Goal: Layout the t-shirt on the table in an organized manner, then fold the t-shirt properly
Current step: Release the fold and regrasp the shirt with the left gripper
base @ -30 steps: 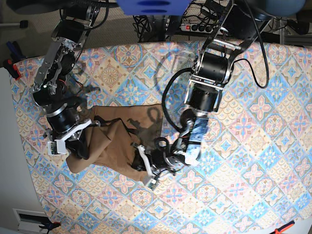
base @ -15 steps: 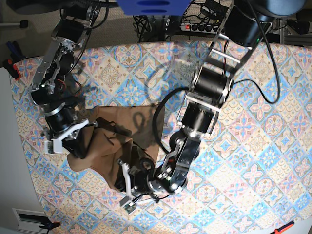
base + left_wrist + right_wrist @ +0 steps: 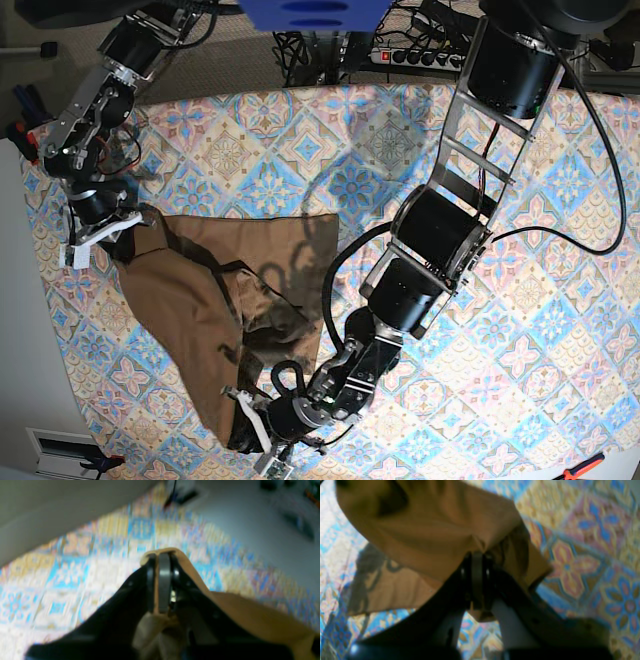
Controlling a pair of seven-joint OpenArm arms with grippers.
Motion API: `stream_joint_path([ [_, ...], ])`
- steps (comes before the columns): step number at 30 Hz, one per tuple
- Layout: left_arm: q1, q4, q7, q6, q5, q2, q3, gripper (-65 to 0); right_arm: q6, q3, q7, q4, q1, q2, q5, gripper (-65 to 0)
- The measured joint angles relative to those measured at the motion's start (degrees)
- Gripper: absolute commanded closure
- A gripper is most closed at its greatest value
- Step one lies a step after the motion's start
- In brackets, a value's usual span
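While the t-shirt [image 3: 215, 300] lies stretched across the near-left part of the patterned surface [image 3: 520, 300], each arm holds one edge of it. On the left gripper [image 3: 160, 562], the fingers [image 3: 163, 580] are pressed nearly together, pinching a tan fold that wraps over their tips. On the right gripper [image 3: 476, 557], the fingers [image 3: 477, 580] are likewise squeezed tight on a bunched hem, cloth draping above them.

The t-shirt [image 3: 215, 320] lies on the table's [image 3: 560, 300] left side.
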Motion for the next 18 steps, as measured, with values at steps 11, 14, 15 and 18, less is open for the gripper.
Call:
stream_joint_path([
  [11,7.3,0.2,-7.1,6.5,-1.9,-0.6,3.3,-14.6,0.1,0.0,0.0,-2.2,0.4,0.0,0.0,-34.2],
  [14,7.3,0.4,-7.0,6.4,-1.9,-0.3,3.4,-14.3,0.2,0.0,0.5,-2.2,0.6,0.0,0.0,-35.6],
  [15,7.5,0.4,-6.6,6.4,-1.9,-0.3,4.1,-14.5,0.2,0.0,0.5,-2.2,0.6,0.0,0.0,-35.1],
  [18,9.8,5.3,2.7,7.2,-1.8,-1.1,8.2,-14.1,0.2,0.0,0.5,-2.2,0.5,0.0,0.0,-34.5],
])
